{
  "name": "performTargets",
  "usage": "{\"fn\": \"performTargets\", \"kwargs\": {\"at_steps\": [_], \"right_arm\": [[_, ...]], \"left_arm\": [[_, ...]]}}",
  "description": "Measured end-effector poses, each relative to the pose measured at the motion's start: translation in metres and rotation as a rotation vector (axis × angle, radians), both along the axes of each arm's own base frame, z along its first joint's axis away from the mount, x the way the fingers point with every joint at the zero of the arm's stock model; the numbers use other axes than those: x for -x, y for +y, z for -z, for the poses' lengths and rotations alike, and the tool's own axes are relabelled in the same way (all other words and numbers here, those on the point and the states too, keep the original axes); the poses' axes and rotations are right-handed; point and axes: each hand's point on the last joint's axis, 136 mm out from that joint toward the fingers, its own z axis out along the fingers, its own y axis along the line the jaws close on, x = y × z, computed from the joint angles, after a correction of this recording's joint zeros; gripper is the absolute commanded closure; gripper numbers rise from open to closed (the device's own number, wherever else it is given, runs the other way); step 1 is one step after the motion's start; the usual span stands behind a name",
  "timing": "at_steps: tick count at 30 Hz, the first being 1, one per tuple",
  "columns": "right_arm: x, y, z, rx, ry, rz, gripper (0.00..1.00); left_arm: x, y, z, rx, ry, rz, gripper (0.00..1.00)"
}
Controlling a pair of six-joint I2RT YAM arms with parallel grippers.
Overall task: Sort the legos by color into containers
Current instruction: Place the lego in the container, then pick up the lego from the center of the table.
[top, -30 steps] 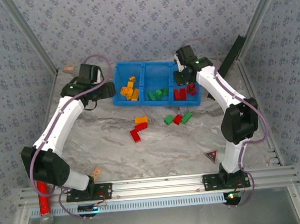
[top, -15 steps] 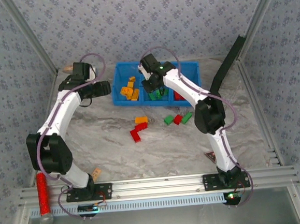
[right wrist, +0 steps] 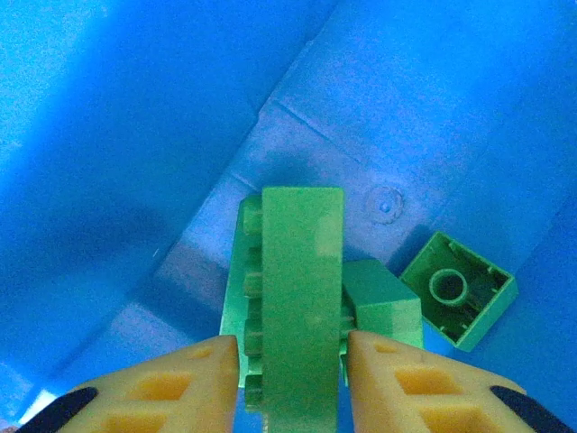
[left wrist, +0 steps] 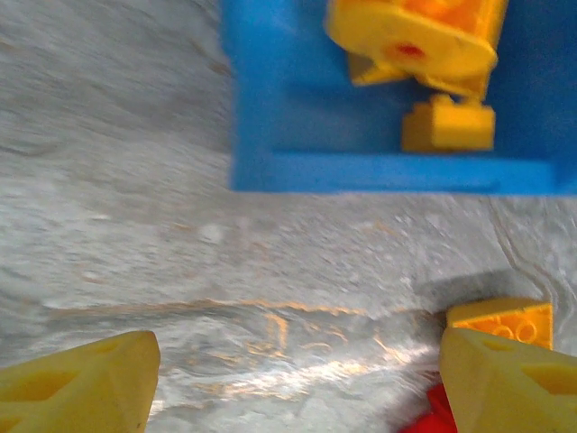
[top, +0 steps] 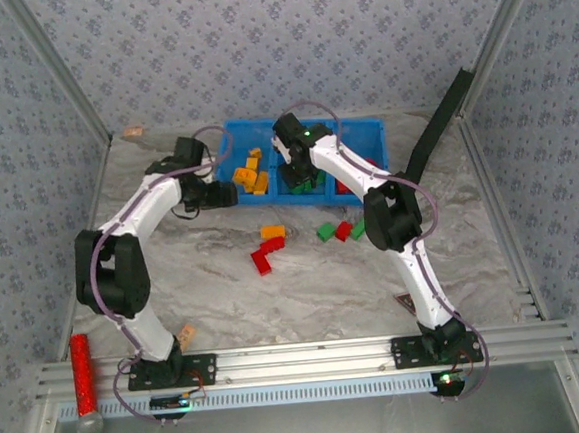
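A grey marbled counter [top: 226, 302] is enclosed on three sides by walls [top: 285, 36] papered in a pale blue-grey floral pattern. Aluminium posts [top: 57, 69] are set at its far corners, and an aluminium rail [top: 310, 355] is fixed along its near edge.

text: none readable | brands, labels: none | numbers: none | signs: none legible on legos [top: 272, 232], blue tray [top: 363, 135], counter [top: 225, 292]

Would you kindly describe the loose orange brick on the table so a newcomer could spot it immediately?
Find the blue tray at the far side of the marble table. Of the loose bricks lying in front of it, the orange brick is in the left group, on the tray side of the red bricks. It is the only orange brick outside the tray.
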Motion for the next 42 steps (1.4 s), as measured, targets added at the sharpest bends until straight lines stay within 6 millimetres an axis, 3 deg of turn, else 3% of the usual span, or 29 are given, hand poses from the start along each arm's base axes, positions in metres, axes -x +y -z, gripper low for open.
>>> {"fn": "performTargets", "kwargs": {"at_steps": [10,13,17,21,25,30,36,42], "right_arm": [[-0.001,0.000,-0.008,-0.006,-0.014,-0.006,0.51],[-0.001,0.000,-0.027,-0.019,-0.046,-0.020,0.43],[0.004,-0.003,-0.068,-0.047,-0.110,-0.037,0.35],[0.016,-0.011,-0.106,-0.070,-0.164,-0.047,0.34],[0.029,-0.029,-0.125,-0.065,-0.189,-0.031,0.33],[0.044,-0.062,-0.126,-0.037,-0.178,0.017,0.32],[0.063,-0.091,-0.123,-0.028,-0.152,0.075,0.32],[0.072,-0.111,-0.127,-0.037,-0.151,0.137,0.33]], "left_arm": [[0.046,-0.072,0.024,-0.019,0.117,0.136,0.17],[0.056,-0.089,0.028,-0.019,0.133,0.158,0.17],[0.064,-0.106,0.040,-0.034,0.168,0.172,0.16],[0.063,-0.113,0.054,-0.068,0.189,0.167,0.14],[0.057,-0.119,0.060,-0.095,0.191,0.165,0.13],[0.047,-0.129,0.067,-0.120,0.181,0.171,0.13],[0.053,-0.126,0.085,-0.154,0.230,0.170,0.15],[0.057,-0.124,0.090,-0.163,0.243,0.159,0.24]]}}
